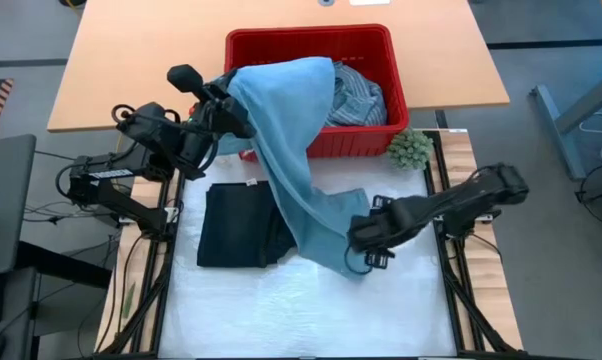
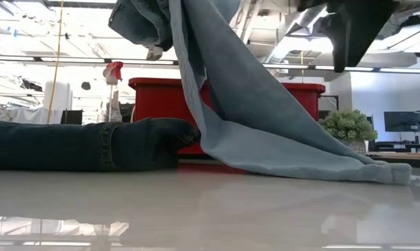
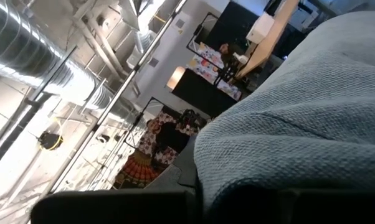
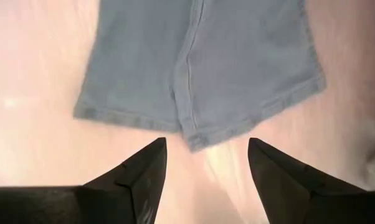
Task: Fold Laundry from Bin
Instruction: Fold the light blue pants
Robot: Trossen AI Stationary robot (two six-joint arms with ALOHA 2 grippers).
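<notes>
- Two arms appear in the high view: the left gripper (image 1: 224,108) holds the light blue jeans (image 1: 286,150) raised beside the red bin (image 1: 311,45), fingers clenched on the denim. The jeans drape from there down across the table (image 1: 281,300) to the right gripper (image 1: 359,250). A folded dark navy piece (image 1: 236,225) lies beside them.
- Low view: the jeans (image 2: 266,132) hang down and their leg end rests on the table, in front of the bin (image 2: 154,97).
- Left wrist view: denim (image 3: 299,124) fills the area at the fingers.
- Right wrist view: right fingers (image 4: 144,171) are spread, released; the leg hem (image 4: 200,124) lies on the table just ahead of them, not gripped.
</notes>
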